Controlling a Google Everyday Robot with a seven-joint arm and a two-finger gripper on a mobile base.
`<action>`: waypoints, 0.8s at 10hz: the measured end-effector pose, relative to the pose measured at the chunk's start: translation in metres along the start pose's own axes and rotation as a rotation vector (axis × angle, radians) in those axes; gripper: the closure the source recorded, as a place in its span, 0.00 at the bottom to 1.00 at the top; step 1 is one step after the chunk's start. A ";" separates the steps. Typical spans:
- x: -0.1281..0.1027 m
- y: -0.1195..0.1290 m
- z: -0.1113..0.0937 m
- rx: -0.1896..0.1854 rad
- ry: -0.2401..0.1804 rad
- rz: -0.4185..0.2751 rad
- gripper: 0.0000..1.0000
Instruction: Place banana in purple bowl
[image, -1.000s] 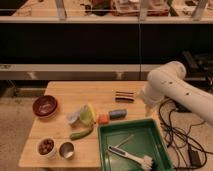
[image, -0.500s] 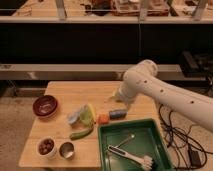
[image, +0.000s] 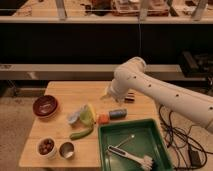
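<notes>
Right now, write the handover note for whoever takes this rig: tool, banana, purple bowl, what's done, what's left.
Tool: over the middle of the table, right of and behind the banana.
Banana: lying on the table against the yellow-green fruit, not yet picked up.
Purple bowl: near the table's left edge, no banana in it.
Done: nothing placed.
Left: reach the banana, grasp it, carry it left, release it in the bowl.
</notes>
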 end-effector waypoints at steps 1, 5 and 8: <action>0.000 -0.001 0.000 0.002 -0.001 -0.001 0.35; 0.019 -0.016 0.022 0.065 -0.022 -0.134 0.35; 0.051 -0.041 0.063 0.062 -0.051 -0.266 0.35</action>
